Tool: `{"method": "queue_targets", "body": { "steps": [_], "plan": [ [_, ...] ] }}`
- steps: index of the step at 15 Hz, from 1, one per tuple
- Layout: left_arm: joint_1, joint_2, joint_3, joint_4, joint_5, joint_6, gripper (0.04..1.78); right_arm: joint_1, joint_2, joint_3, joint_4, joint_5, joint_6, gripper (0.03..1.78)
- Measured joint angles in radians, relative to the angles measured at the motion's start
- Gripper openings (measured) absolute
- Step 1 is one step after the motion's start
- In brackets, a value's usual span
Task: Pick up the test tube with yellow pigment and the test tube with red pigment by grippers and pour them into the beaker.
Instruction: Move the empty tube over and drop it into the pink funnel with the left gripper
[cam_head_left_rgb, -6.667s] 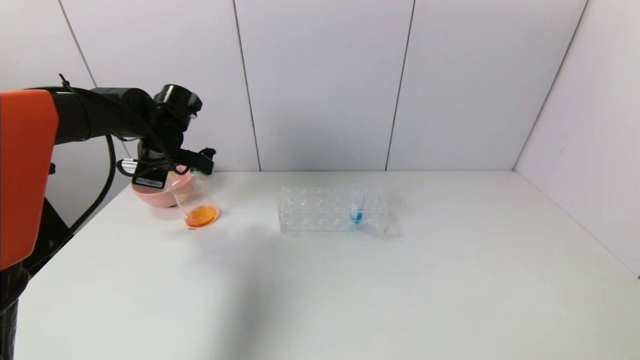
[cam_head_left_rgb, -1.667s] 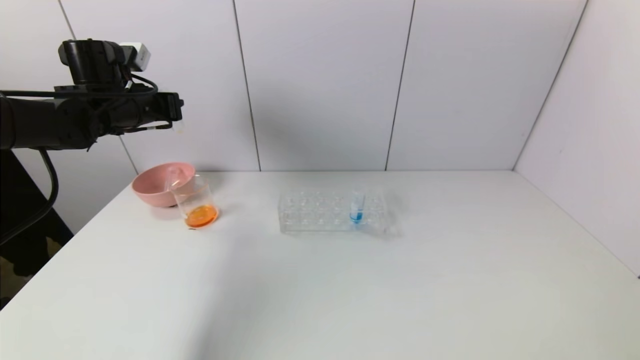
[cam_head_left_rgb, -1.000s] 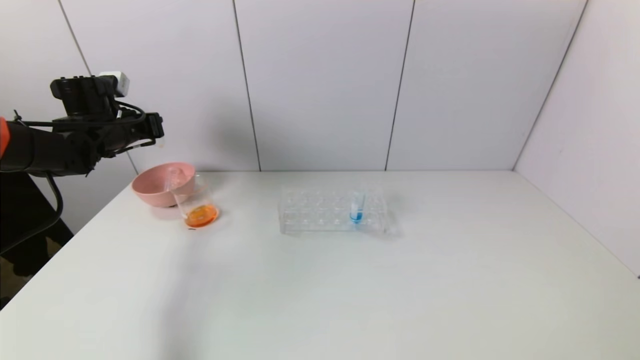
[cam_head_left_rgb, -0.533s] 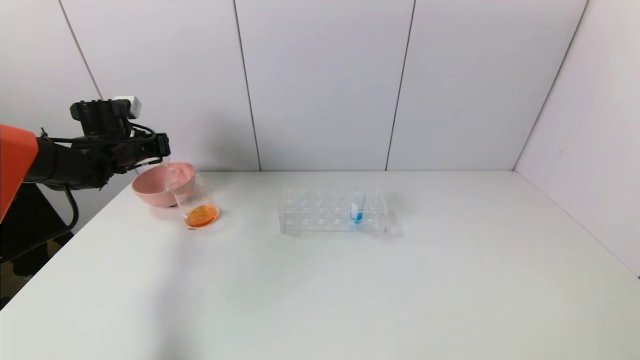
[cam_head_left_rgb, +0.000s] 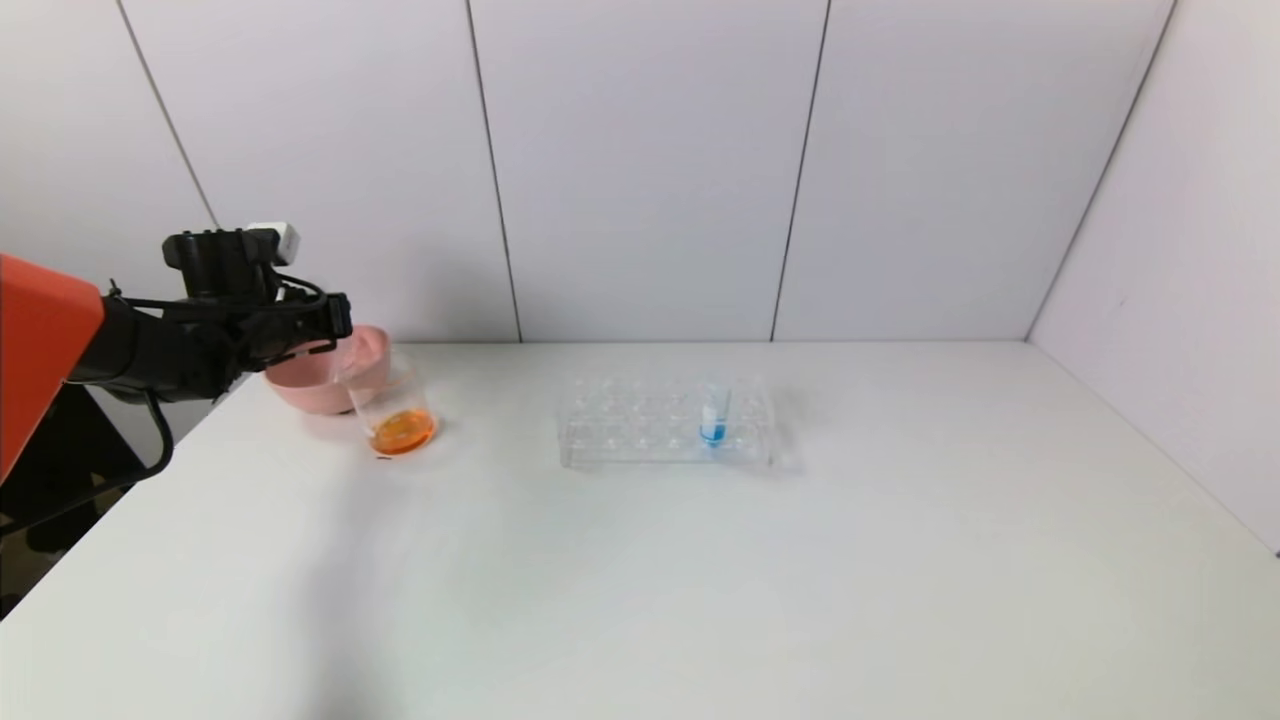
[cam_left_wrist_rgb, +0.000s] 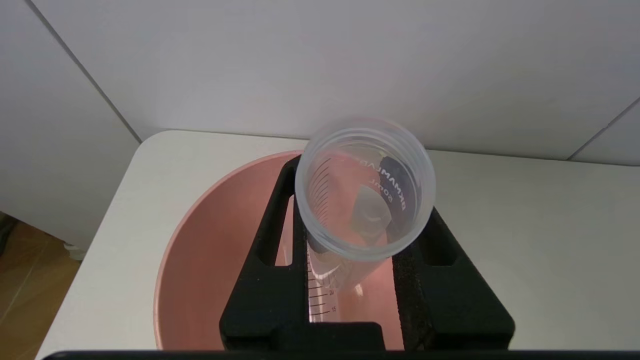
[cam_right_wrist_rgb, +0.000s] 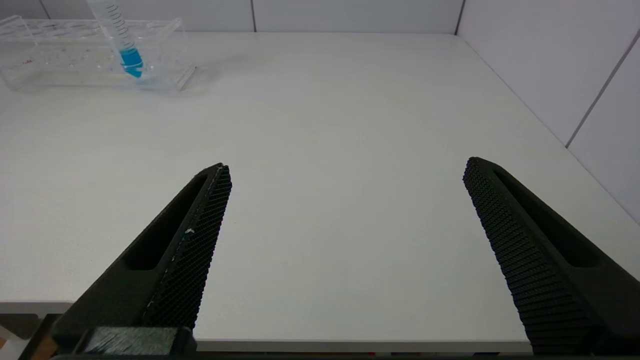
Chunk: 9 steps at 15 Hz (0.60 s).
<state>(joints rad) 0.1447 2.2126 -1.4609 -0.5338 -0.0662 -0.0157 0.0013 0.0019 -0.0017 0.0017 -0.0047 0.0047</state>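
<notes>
Between the fingers of the left pincer (cam_left_wrist_rgb: 350, 280) sits a clear, empty test tube (cam_left_wrist_rgb: 362, 195), clamped tight, its open mouth facing the wrist camera and printed scale marks down its side. Right under this pincer lies one pink bowl (cam_left_wrist_rgb: 210, 250). Just beyond the left pincer (cam_head_left_rgb: 335, 318) and lower, one beaker (cam_head_left_rgb: 392, 405) stands on the white surface (cam_head_left_rgb: 700, 580), touching the bowl, with orange liquid at its bottom. Well off to the side, one clear rack (cam_head_left_rgb: 665, 422) holds one tube with blue liquid (cam_head_left_rgb: 713, 415). Near the surface's front edge the right pincer (cam_right_wrist_rgb: 345, 235) hovers with its fingers wide apart, holding nothing
</notes>
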Motion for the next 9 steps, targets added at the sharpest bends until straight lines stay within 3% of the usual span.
{"method": "queue_targets", "body": {
  "steps": [6,9],
  "plan": [
    [-0.002,0.0,0.019,0.005,-0.033,-0.003,0.53,0.0,0.0,0.0,0.0,0.0,0.0,1.7],
    [-0.007,-0.003,0.019,0.011,-0.043,-0.007,0.8,0.0,0.0,0.0,0.0,0.0,0.0,1.7]
  ]
}}
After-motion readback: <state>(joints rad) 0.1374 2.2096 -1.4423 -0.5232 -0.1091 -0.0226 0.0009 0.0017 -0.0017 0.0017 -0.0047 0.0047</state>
